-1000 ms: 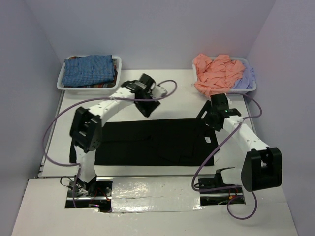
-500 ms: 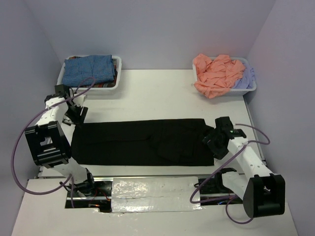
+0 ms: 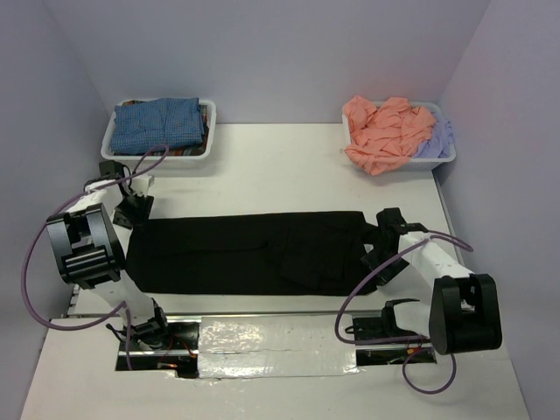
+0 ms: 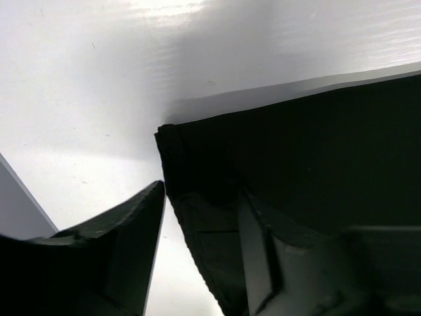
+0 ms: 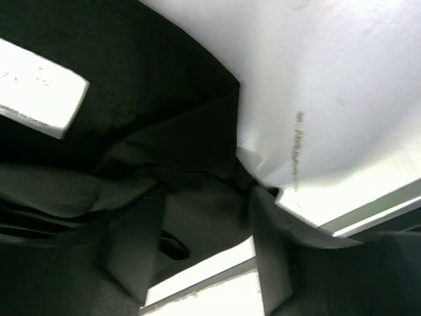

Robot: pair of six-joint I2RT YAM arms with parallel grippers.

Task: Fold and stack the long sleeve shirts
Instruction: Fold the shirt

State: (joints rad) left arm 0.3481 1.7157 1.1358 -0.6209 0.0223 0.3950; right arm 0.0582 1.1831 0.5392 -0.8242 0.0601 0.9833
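A large black long sleeve shirt (image 3: 254, 254) lies flat in a long folded band across the table. My left gripper (image 3: 133, 213) sits at its far left corner. In the left wrist view that gripper (image 4: 197, 253) is open, its fingers (image 4: 128, 243) astride the shirt's corner (image 4: 197, 171). My right gripper (image 3: 376, 254) is at the shirt's right end. In the right wrist view it (image 5: 200, 247) is open, with black cloth (image 5: 197, 217) bunched between the fingers (image 5: 135, 243). A white label (image 5: 39, 85) shows on the shirt.
A white bin (image 3: 111, 140) at the back left holds a folded blue-checked shirt (image 3: 160, 122). Another white bin (image 3: 442, 160) at the back right holds a crumpled salmon-pink shirt (image 3: 385, 131) and a pale lavender one (image 3: 437, 136). Walls close in on both sides.
The left arm swung from the shirt's far middle edge out to its far left corner. The right arm came nearer along the right end, and its jaws narrowed over the cloth.
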